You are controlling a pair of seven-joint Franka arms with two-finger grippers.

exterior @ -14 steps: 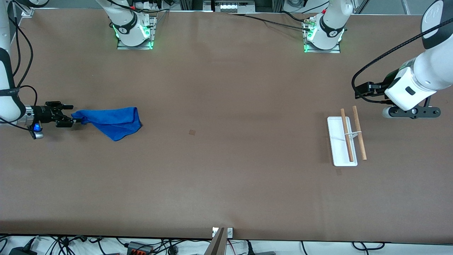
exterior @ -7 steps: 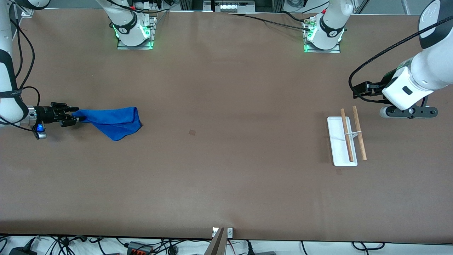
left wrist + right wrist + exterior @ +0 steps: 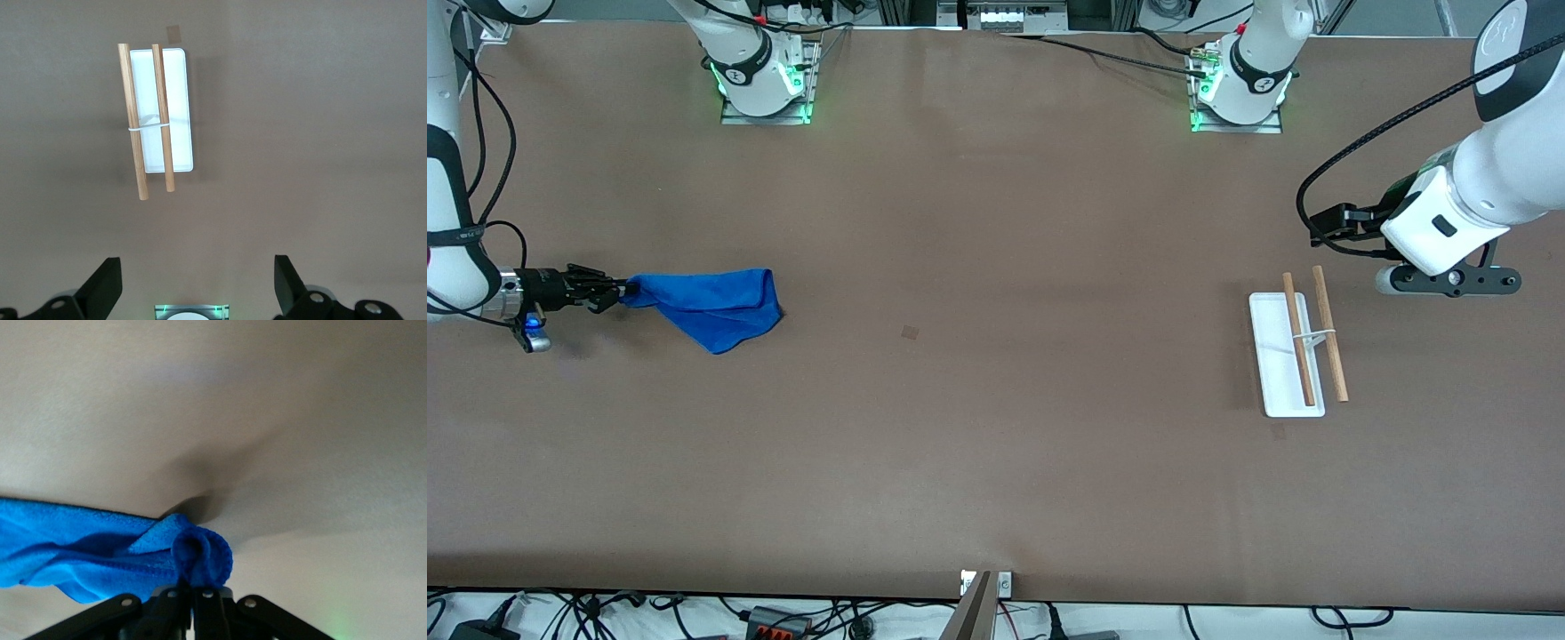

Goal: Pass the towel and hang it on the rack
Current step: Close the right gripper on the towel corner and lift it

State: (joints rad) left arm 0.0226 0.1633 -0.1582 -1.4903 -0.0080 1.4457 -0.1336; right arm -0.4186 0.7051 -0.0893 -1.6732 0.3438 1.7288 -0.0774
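A blue towel [image 3: 703, 305] lies crumpled on the brown table toward the right arm's end. My right gripper [image 3: 621, 290] is shut on the towel's corner, low at the table; the right wrist view shows the bunched blue corner [image 3: 200, 557] pinched between the closed fingers. The rack [image 3: 1294, 353], with a flat white base and two wooden rods, stands toward the left arm's end. My left gripper [image 3: 1449, 280] is open and empty, up in the air beside the rack's end that is farther from the front camera. The left wrist view shows the rack [image 3: 155, 113] and both spread fingertips [image 3: 107, 285].
A small dark square mark [image 3: 910, 332] lies on the table's middle. The arm bases [image 3: 763, 84] stand along the table's edge farthest from the front camera. Cables hang off the edge nearest that camera.
My right gripper's fingers have closed on the towel's corner. My left gripper has barely moved.
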